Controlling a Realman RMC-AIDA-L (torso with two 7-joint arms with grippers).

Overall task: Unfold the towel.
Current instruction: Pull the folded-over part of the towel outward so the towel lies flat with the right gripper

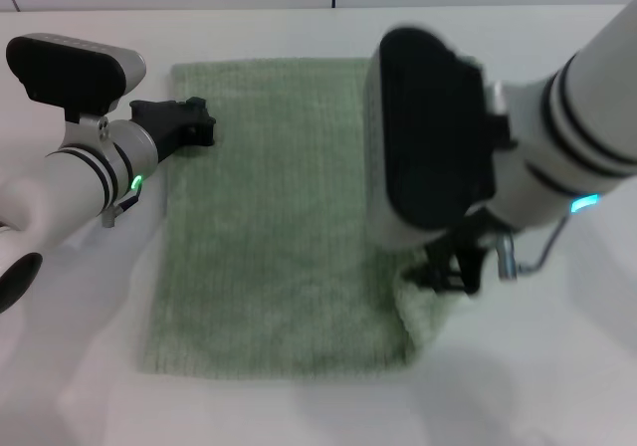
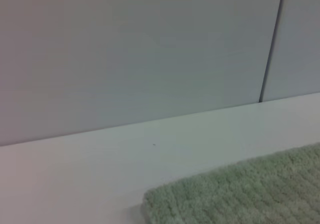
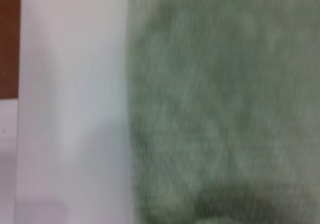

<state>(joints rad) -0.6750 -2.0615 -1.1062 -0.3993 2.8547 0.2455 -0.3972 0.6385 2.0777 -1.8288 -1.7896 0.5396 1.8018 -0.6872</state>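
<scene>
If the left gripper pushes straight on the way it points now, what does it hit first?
Probably the towel: the left gripper points at its far left corner, seemingly just inside the edge. Height above the cloth is unclear.

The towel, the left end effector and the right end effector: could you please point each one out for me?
towel [image 1: 279,217]: head view, middle of the cloth.
left end effector [image 1: 199,117]: head view, black fingertips at the towel's far left corner.
right end effector [image 1: 453,272]: head view, black fingers at the towel's bunched near right corner.

The towel lies on the counter, the left end effector at its far left edge, the right end effector over its near right corner.
</scene>
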